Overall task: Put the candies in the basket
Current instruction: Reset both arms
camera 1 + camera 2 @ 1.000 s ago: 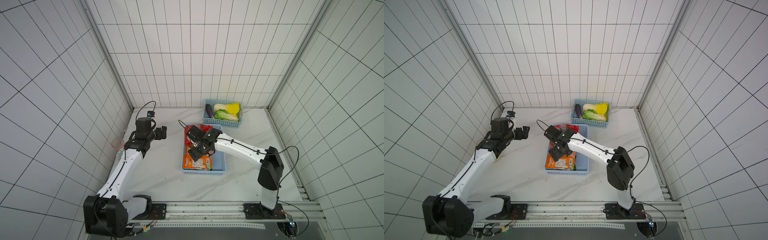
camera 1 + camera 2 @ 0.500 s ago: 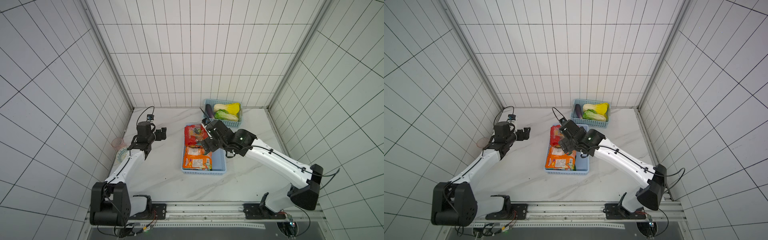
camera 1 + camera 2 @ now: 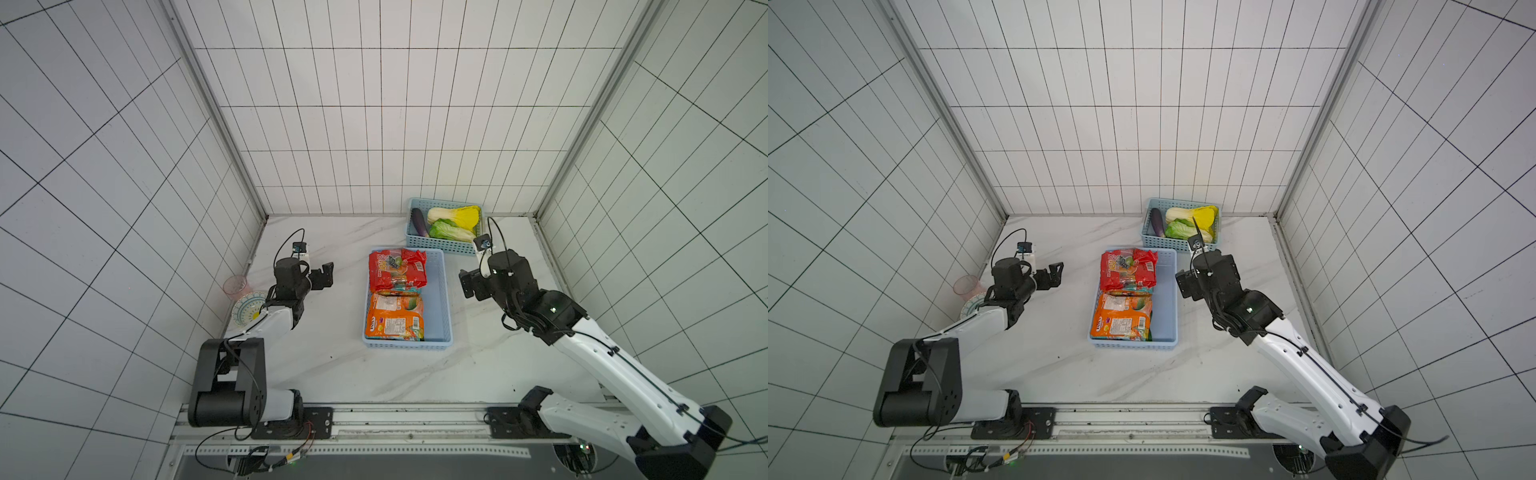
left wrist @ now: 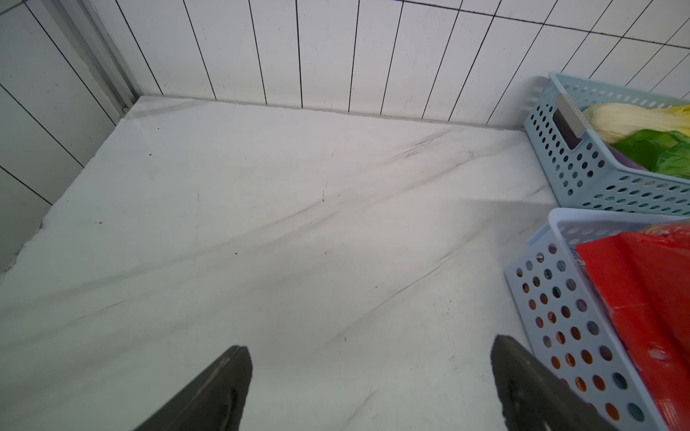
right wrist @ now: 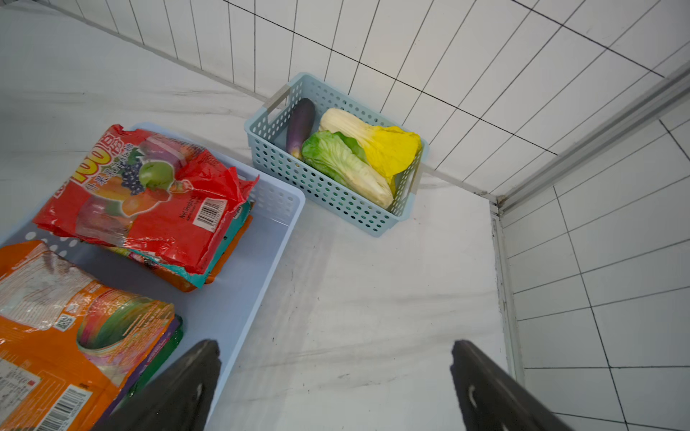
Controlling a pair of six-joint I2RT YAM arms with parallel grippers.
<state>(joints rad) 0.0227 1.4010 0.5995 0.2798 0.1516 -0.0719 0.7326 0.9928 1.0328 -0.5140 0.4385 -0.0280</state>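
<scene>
The light blue basket (image 3: 440,299) lies mid-table, seen in both top views. Candies fill its left side: a red bag (image 3: 397,269) tops a stack at the far end, and an orange bag (image 3: 395,318) tops a stack at the near end. In the right wrist view, teal, orange and purple bags peek out under the red bag (image 5: 149,201) and the orange bag (image 5: 56,336). My left gripper (image 3: 322,276) hangs open and empty, left of the basket. My right gripper (image 3: 471,282) hangs open and empty just right of it, over bare table (image 5: 354,298).
A smaller teal basket (image 3: 444,248) with two cabbages and an aubergine stands against the back wall, close behind my right gripper. A pink cup (image 3: 237,286) and a patterned plate (image 3: 248,307) sit by the left wall. Tiled walls enclose three sides.
My right gripper has drawn back from over the basket's middle to its right side, open and empty. The red bag stays in the basket. The left arm folded back; its gripper barely shifted.
</scene>
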